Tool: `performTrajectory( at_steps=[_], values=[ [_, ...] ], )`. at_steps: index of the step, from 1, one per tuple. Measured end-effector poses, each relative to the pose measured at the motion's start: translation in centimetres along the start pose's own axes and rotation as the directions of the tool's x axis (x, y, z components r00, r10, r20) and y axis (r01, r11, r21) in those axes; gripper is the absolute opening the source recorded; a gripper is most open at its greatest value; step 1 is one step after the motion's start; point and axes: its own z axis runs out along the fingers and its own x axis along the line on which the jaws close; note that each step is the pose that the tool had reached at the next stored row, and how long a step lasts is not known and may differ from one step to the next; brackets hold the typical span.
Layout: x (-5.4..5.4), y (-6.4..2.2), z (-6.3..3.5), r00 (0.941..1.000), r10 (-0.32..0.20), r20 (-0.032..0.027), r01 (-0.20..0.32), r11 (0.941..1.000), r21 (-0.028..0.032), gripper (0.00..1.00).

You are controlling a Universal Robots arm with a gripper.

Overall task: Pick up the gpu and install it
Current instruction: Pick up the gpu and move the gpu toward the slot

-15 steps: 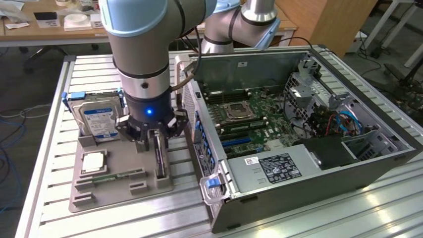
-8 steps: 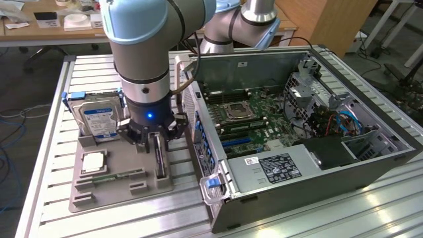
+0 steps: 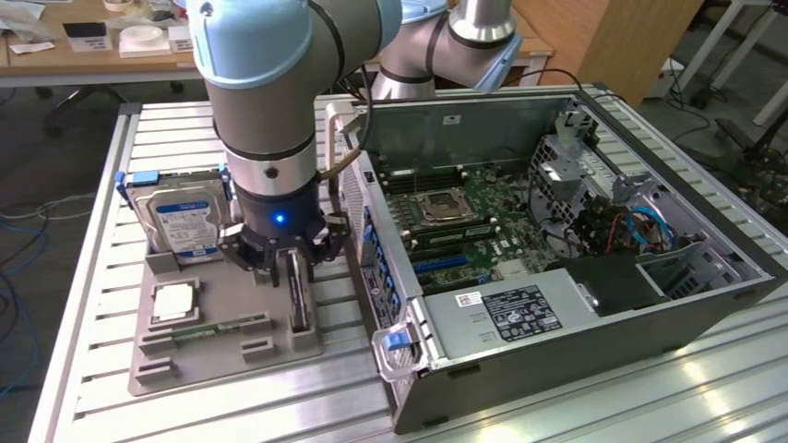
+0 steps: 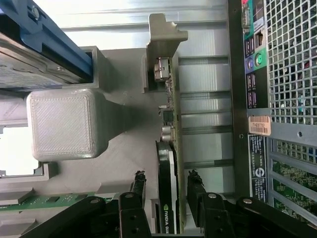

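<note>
Presently, item one: gpu [image 3: 297,300], standing on its long edge in a slot of the grey tray [image 3: 209,355], not yet lifted. In the wrist view the gpu [image 4: 167,148] shows edge-on, its black shroud toward the gripper and the silver bracket [image 4: 166,49] at the far end.

Item two: gripper [image 3: 293,268], hanging straight down over the card on the arm [image 3: 265,111]. From the wrist, the gripper [image 4: 167,176] has its jaws apart, one black finger [image 4: 140,181] on each side of the card. A gap shows on the shroud side, so nothing is gripped.

Item three, the same tray:
- hard drive [image 3: 187,221], with a blue-white label, upright in its cradle at the far end
- processor [image 3: 173,303], lying flat
- memory stick [image 3: 228,328], green, lying near the processor

Item four: case [image 3: 739,277], on its side and open, just beside the tray toward the exterior view's right, motherboard [image 3: 456,221] exposed.

Item five: table [image 3: 161,138], of aluminium slats, carrying both tray and case.
</note>
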Motion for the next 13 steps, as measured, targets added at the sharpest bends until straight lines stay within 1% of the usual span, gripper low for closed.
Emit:
performTrajectory(
  at_steps=[5, 13],
  values=[
    [0.03, 0.29, 0.11, 1.0000, 0.000, -0.0002, 0.000, 1.0000, 0.0002, 0.47],
    [0.03, 0.34, 0.31, 1.0000, 0.000, -0.0002, 0.000, 1.0000, 0.0002, 0.47]
  ],
)
